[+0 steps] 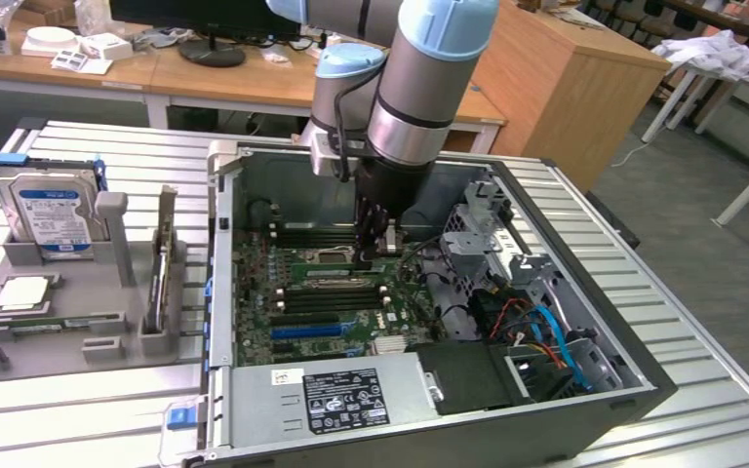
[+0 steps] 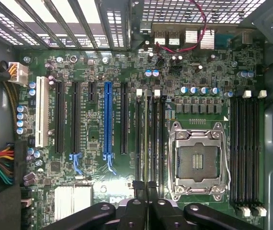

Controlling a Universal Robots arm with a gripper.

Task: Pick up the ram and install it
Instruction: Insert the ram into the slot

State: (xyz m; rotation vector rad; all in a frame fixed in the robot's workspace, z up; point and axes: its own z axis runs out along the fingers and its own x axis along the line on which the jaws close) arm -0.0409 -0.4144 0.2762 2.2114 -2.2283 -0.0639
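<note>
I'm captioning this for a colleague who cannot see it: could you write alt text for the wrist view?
The gripper is shut on a thin green memory stick, seen edge-on and lined up along the black memory slots beside the empty processor socket. Around them spreads a green motherboard with long expansion slots.

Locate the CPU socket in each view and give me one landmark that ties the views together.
Exterior view: the CPU socket sits on the motherboard inside the open case, just to the exterior view's left of the gripper.
Wrist view: the CPU socket lies empty between two banks of memory slots, beside the gripper shut on the ram.
Shared landmark: the blue expansion slot.
</note>
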